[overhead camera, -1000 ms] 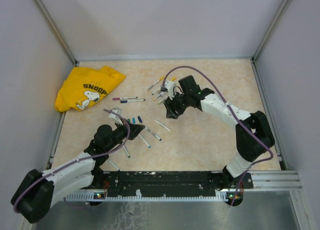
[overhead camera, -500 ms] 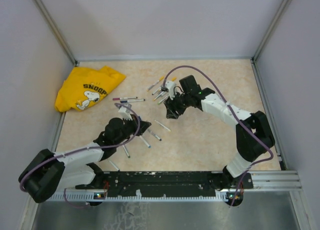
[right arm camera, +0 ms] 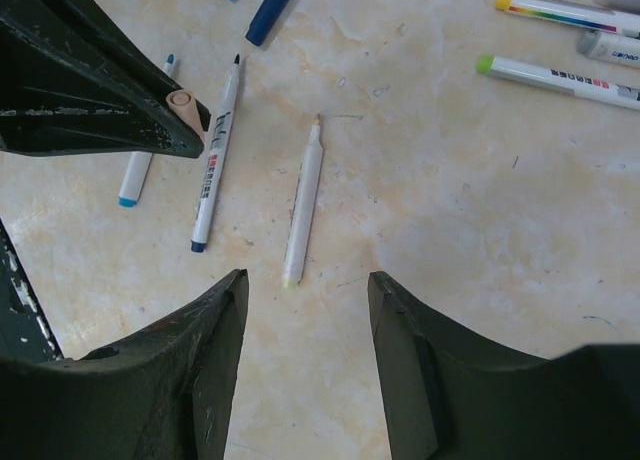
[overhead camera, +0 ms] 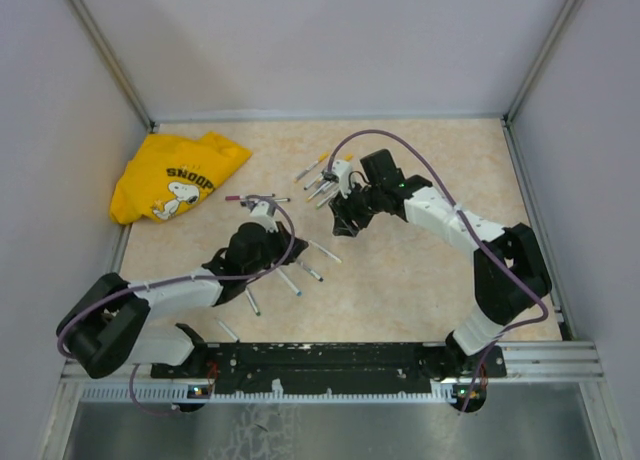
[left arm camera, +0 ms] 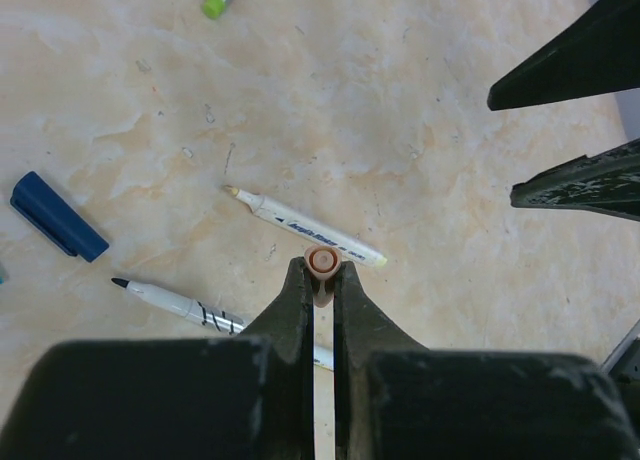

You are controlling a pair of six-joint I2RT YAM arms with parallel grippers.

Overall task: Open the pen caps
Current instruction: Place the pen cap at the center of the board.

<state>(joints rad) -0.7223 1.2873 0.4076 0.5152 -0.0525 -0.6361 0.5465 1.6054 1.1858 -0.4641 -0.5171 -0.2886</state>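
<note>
One pale orange pen cap (left arm camera: 322,262) sits clamped between the fingers of the left gripper (left arm camera: 321,271), over an uncapped yellow-tipped pen (left arm camera: 305,226) on the tabletop (left arm camera: 450,100). A blue cap (left arm camera: 58,216) lies loose nearby. Since a second ago the left arm has reached farther right, toward the right gripper (right arm camera: 307,276), which hangs unmoved, jaws apart.

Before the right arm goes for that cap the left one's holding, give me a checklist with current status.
1. Left gripper shut on the cap: ok.
2. Peach cap sticks out past the fingertips, free to grab: ok.
3. Right gripper open: ok.
4. Right gripper lined up on the cap: not ok; the cap sits off to its side.
5. Left grip firm enough for the pull: cannot tell.
</note>
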